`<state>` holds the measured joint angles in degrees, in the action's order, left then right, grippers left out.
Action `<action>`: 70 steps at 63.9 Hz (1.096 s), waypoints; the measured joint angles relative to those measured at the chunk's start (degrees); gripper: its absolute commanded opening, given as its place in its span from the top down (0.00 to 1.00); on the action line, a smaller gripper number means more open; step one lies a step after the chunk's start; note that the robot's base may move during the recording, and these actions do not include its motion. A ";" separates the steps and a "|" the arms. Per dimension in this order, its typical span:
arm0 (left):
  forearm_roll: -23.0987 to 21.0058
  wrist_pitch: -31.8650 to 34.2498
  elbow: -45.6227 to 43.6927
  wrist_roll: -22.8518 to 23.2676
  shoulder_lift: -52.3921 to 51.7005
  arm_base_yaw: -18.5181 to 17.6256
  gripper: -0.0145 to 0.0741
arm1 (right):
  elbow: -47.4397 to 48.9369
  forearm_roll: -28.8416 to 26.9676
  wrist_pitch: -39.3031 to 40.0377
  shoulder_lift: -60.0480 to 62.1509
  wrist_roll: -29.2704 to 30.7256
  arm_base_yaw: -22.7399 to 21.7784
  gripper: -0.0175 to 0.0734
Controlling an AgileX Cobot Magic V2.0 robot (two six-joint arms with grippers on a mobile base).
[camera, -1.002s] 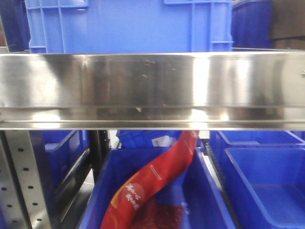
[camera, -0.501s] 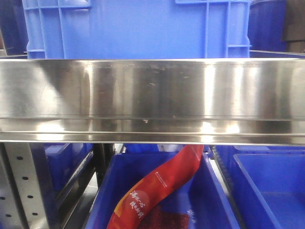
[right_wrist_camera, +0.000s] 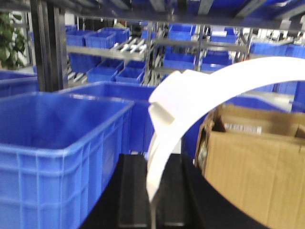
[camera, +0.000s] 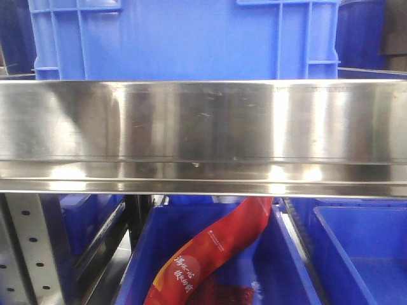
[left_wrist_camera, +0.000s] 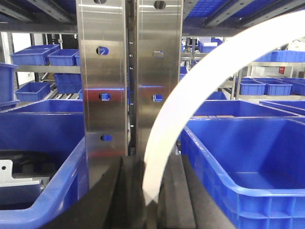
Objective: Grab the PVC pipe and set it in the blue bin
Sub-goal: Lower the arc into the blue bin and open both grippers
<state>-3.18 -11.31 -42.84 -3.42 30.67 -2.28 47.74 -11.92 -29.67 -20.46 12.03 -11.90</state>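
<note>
The left gripper (left_wrist_camera: 151, 212) fills the bottom centre of its wrist view as two dark slabs. A white curved band (left_wrist_camera: 190, 90) arches from the upper right down over the line between them, so I cannot tell how wide the jaws stand. Just behind them a steel post (left_wrist_camera: 128, 71) with punched holes rises to the top of the frame. A blue bin (left_wrist_camera: 248, 195) lies at the lower right, its floor bare where it shows. The rim of a second bin (left_wrist_camera: 52, 195) curves across the lower left.

The right gripper (right_wrist_camera: 152, 217) sits at the bottom centre of its own view. Its two black pads lie side by side with only a thin seam between them, drawn together and gripping nothing. A white strip (right_wrist_camera: 200, 90) bends over it from the right edge. A large blue crate (right_wrist_camera: 57, 181) stands to the left and a cardboard box (right_wrist_camera: 252, 167) to the right. Racks of small bins (right_wrist_camera: 114, 52) fill the back, with a green plant (right_wrist_camera: 12, 43) at the upper left.

In the front view a shiny steel shelf edge (camera: 203, 133) spans the middle of the frame. A blue tub (camera: 184, 38) stands above it. Below, at lower centre, a blue tray (camera: 143, 254) holds a red packet (camera: 216, 248) slanting from lower left to upper right.

The PVC pipe shows in none of the three views, so I cannot tell where it is.
</note>
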 measured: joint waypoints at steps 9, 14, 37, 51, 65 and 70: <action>0.00 0.46 0.00 0.00 0.11 0.00 0.96 | 0.00 0.00 3.58 -0.38 0.00 0.00 0.99; -1.64 -0.06 -0.15 0.00 1.38 -0.11 0.96 | 0.00 -0.51 3.58 -2.10 0.00 0.00 0.99; -6.62 -4.89 -14.86 -2.42 17.32 -13.12 0.96 | 9.25 -15.00 1.27 -22.65 4.32 4.26 0.98; -6.29 -3.22 -26.76 -2.64 32.65 -20.19 0.96 | 16.29 -15.13 1.56 -36.86 5.23 11.16 0.98; -6.19 -2.95 -39.89 -2.64 47.18 -21.00 0.96 | 26.77 -15.13 0.58 -49.86 10.03 18.02 0.98; -6.19 -4.18 -44.34 -2.64 51.49 -21.00 0.96 | 31.23 -15.13 0.05 -54.41 12.60 19.09 0.98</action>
<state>-9.37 -15.49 -87.18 -6.06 82.17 -23.28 78.97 -27.05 -29.61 -74.87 24.63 7.19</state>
